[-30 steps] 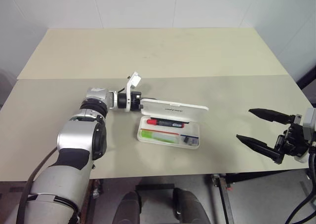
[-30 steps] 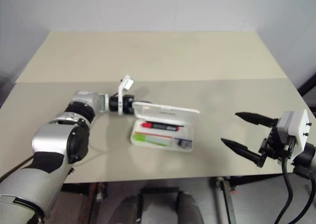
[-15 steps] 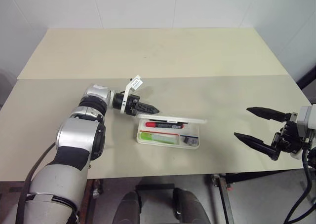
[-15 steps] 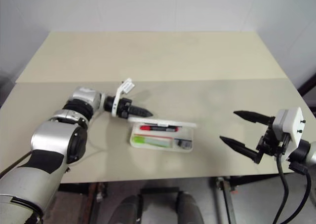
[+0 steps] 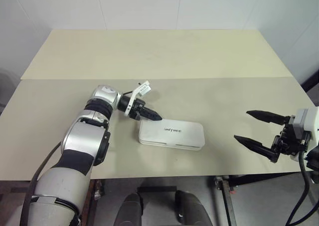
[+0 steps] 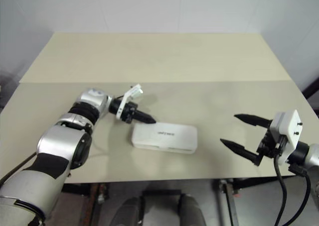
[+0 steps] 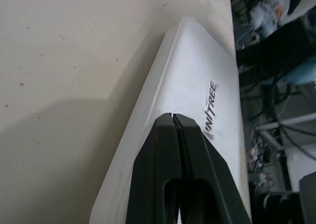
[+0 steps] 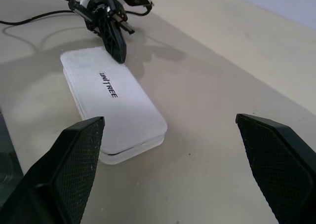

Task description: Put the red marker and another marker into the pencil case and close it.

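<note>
The white pencil case [image 5: 172, 135] lies flat on the table with its lid down, and the "UNITREE" lettering [image 8: 108, 84] faces up. The red marker and the other marker are hidden. My left gripper [image 5: 157, 118] is shut with nothing between its fingers. Its joined tips [image 7: 173, 116] rest at the case's far left corner, on the lid's edge. Off to the right, my right gripper [image 5: 241, 125] hangs open and empty near the table's front edge, well apart from the case.
The beige table [image 5: 224, 91] has a seam [image 5: 199, 77] across its middle, with a second panel behind. A thin black cable [image 8: 29, 22] trails from the left wrist. The table's front edge [image 5: 199, 175] runs just below the case.
The case's lid has dropped from raised to fully flat. My left gripper swung round and down from behind the lid to its far left corner. The right gripper has hardly moved.
</note>
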Tool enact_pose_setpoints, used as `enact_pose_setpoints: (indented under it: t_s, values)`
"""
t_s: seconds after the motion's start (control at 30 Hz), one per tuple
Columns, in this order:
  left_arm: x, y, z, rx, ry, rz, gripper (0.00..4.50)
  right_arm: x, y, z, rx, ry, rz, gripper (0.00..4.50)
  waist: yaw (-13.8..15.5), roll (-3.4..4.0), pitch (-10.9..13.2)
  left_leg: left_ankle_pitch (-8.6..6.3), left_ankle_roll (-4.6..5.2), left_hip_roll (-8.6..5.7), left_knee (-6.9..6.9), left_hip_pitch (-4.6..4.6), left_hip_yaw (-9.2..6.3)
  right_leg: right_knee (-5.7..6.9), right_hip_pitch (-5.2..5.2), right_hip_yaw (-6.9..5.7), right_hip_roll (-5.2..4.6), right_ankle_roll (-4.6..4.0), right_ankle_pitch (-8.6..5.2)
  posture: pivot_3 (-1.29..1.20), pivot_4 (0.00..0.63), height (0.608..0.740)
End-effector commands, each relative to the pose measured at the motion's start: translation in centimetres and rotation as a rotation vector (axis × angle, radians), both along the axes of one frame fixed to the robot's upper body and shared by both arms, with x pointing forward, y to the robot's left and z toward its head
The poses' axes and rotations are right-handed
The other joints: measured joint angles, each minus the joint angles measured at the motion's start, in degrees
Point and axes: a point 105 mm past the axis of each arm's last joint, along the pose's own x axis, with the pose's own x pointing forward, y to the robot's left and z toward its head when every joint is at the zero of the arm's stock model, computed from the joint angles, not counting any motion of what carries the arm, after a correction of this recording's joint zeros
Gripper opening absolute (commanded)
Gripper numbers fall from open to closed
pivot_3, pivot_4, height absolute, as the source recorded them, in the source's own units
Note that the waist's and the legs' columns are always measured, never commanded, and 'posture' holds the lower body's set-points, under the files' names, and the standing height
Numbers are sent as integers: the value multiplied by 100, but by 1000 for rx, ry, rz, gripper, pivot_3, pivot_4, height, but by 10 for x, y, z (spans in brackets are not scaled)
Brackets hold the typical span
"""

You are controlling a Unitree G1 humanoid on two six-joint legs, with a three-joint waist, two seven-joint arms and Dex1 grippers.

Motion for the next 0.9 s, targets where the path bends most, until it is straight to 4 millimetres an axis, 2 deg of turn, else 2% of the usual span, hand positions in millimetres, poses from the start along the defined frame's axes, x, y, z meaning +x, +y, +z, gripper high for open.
enact_pose_setpoints:
  t_s: [0.03, 0.13, 0.23, 0.3, 0.33, 0.47, 0.63, 0.77, 0.9]
  values:
    - [-14, 2, -32, 90, 71, -64, 41, -13, 1, 1, -52, -5, 51, 4500, 4, 7, -10, 0, 0, 0, 0, 1, 0, 0, 1, 0, 0, 0, 0, 0, 150, 740]
    - [-18, 1, -45, 129, 68, -80, 41, -21, 0, -9, -100, 28, 88, 4500, -3, 14, -30, -3, 4, 0, -2, 12, -1, -2, 12, -1, 0, -1, -5, 0, 150, 740]
    - [-20, 3, -55, 169, 50, -93, 41, -19, -1, -9, -100, 17, 86, 4500, -20, 24, -47, -7, 9, 0, -4, 48, 1, -20, 55, 1, 0, -4, -13, 0, 150, 740]
    - [-21, 4, -61, 190, 39, -105, 41, -18, 0, -7, -99, 11, 88, 4500, -37, 28, -73, -19, 16, 3, -12, 101, 2, -56, 116, -3, 0, -83, -68, 0, 150, 740]
    - [-22, 5, -63, 202, 29, -111, 41, -18, 0, -7, -99, 9, 89, 4500, -44, 27, -78, -19, 16, 4, -11, 105, 3, -60, 124, -3, 0, -89, -71, 0, 150, 740]
    - [-23, 9, -72, 257, -10, -144, 41, -15, -1, -6, -102, 0, 87, 4500, -104, 29, -96, -42, 24, 9, -12, 177, 3, -119, 217, -8, -2, -88, -64, 0, 150, 740]
    - [-23, 11, -77, 283, -54, -166, 41, -13, -1, -4, -101, -7, 87, 4500, -145, 34, -141, -75, 26, 11, -11, 199, 1, -165, 277, -22, -15, -77, -69, 0, 150, 740]
    - [-14, 0, -60, 163, -103, -120, 41, -12, 0, -3, -101, -13, 88, 4500, -142, 36, -143, -79, 27, 11, -12, 200, 0, -160, 274, -24, -15, -76, -73, 0, 150, 740]
    - [7, -18, -10, -142, -198, 33, 41, -16, 3, -4, -83, -9, 131, 4500, -134, 17, -123, -76, 31, 9, -6, 185, -1, -148, 247, -24, -16, -76, -71, 0, 150, 740]
